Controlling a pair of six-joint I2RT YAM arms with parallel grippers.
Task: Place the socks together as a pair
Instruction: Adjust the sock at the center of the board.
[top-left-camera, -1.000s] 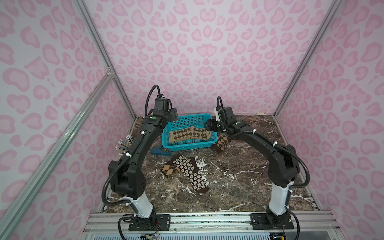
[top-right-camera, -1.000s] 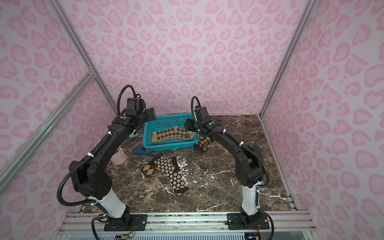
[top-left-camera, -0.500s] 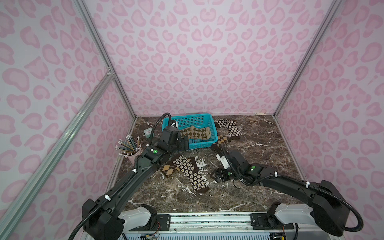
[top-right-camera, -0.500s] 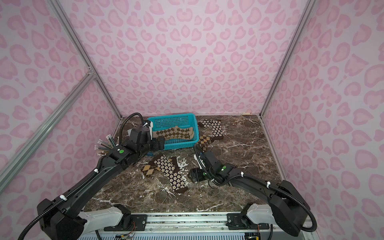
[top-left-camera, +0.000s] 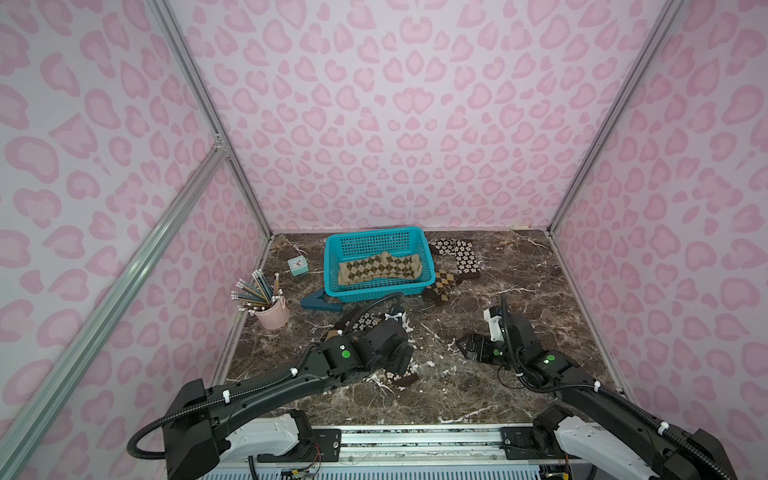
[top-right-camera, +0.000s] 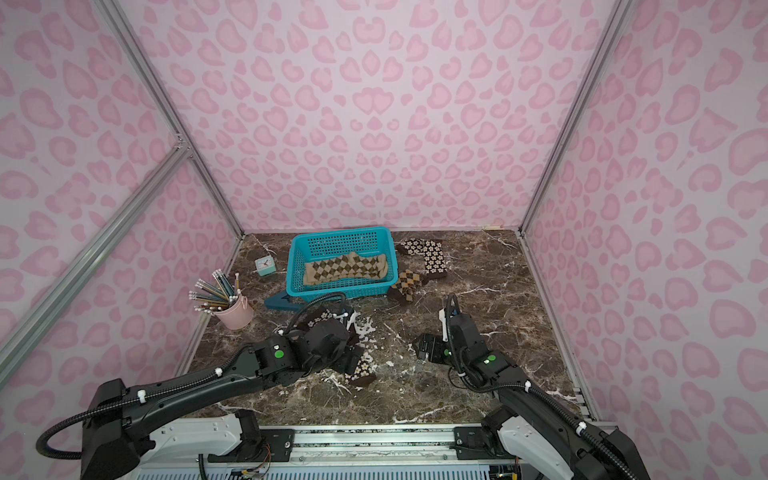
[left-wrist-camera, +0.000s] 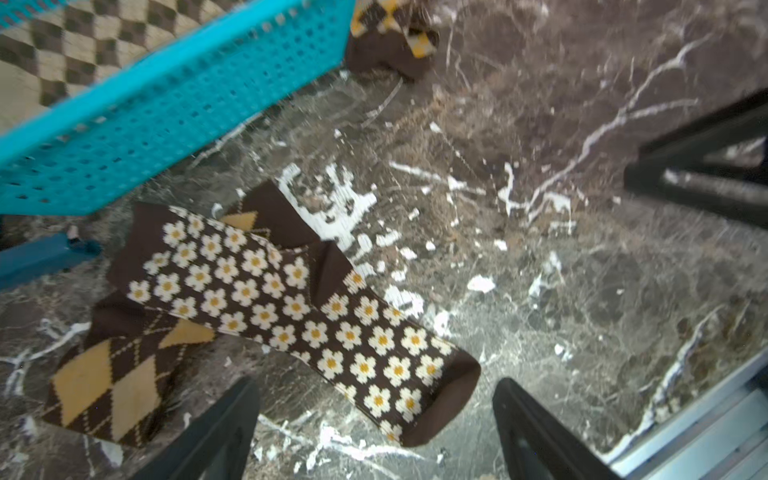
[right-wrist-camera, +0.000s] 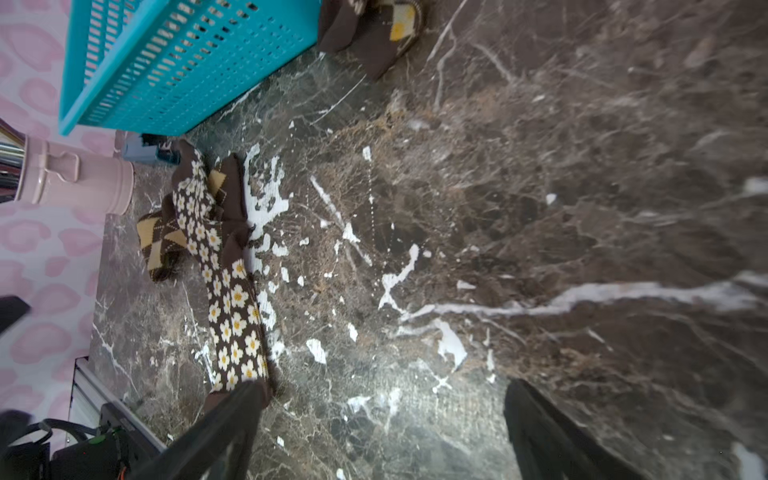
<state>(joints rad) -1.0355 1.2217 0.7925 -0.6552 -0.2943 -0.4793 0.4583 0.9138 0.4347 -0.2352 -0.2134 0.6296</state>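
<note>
While left hand (left-wrist-camera: 374, 399) hangs over flower sock (left-wrist-camera: 291, 299), spread wide

There are 2 brown flower socks (top-left-camera: 465, 259), 2 brown-and-orange diamond socks (top-left-camera: 442, 284), 1 tan diamond sock (top-left-camera: 380, 269), 1 blue basket (top-left-camera: 376, 291), 1 pink cup (top-left-camera: 272, 316) and 1 little clock (top-left-camera: 298, 266).

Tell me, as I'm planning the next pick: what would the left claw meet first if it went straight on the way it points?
Most likely the flowered sock: it lies right ahead of the open left claw, partly over an argyle sock. Depth is hard to judge.
</note>
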